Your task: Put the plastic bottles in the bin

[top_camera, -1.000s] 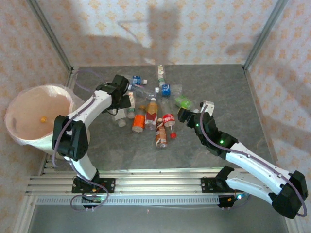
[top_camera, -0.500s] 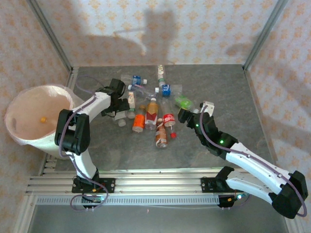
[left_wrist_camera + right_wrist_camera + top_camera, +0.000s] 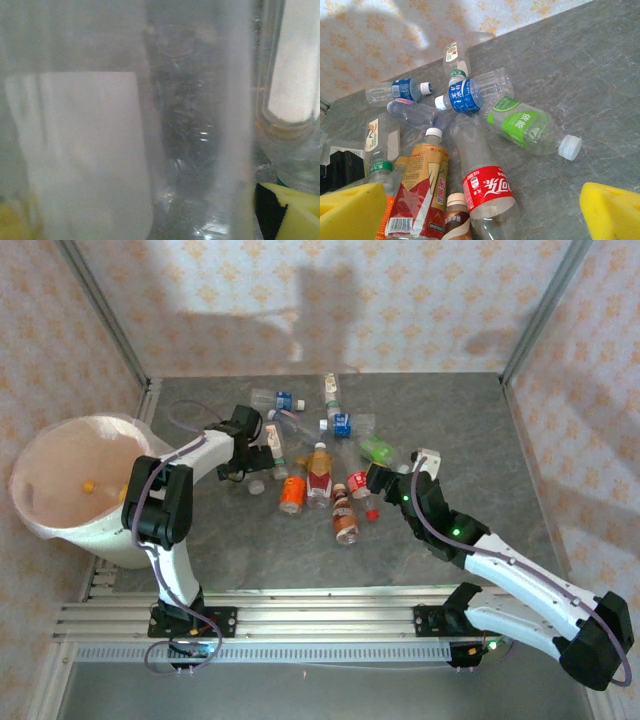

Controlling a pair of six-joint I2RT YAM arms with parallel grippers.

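The bin [image 3: 60,465] stands near left, beside the table [image 3: 500,440]; the right gripper [image 3: 376,478] hangs spread wide, holding nothing, just beside the plastic bottles [image 3: 318,472] scattered mid-table; farther back, the left gripper [image 3: 258,452] straddles a clear bottle [image 3: 190,150], whether clamped I cannot tell

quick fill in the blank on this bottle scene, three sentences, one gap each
1. In the top view, the bin stands to the ___ of the bottle pile.
2. In the right wrist view, the bottle with the green label has a ___ cap.
3. The right fingers carry ___ pads.

Missing words: left; white; yellow
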